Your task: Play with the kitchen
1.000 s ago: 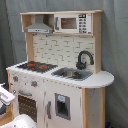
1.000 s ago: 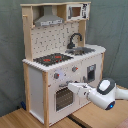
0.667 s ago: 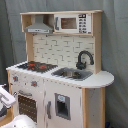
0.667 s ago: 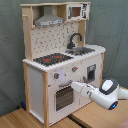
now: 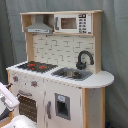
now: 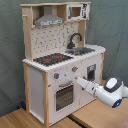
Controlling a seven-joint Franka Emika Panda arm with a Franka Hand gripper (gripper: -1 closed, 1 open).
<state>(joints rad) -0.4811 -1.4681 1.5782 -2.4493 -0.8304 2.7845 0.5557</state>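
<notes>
The kitchen [image 5: 60, 50] stands tall in white and light wood in both exterior views. It has a black-red hob [image 6: 52, 59], a black faucet [image 6: 75, 39] over the sink [image 6: 84, 50], a grey hood [image 6: 48, 20] and a small microwave [image 6: 75, 11]. In the second exterior view my white arm reaches in from the lower right. Its gripper [image 6: 78, 81] is at the kitchen's front, just below the right knob [image 6: 75, 69] and beside the top right corner of the oven door [image 6: 65, 96]. Part of the arm [image 5: 6, 95] shows at the first exterior view's lower left edge.
A grey curtain [image 6: 112, 30] hangs behind the kitchen. The kitchen stands on a wooden surface [image 6: 95, 116]. A cupboard door with a dark inset [image 5: 62, 106] sits right of the oven under the sink.
The gripper has moved level, closer to the kitchen's front, from beside the oven door's middle to just under the right knob.
</notes>
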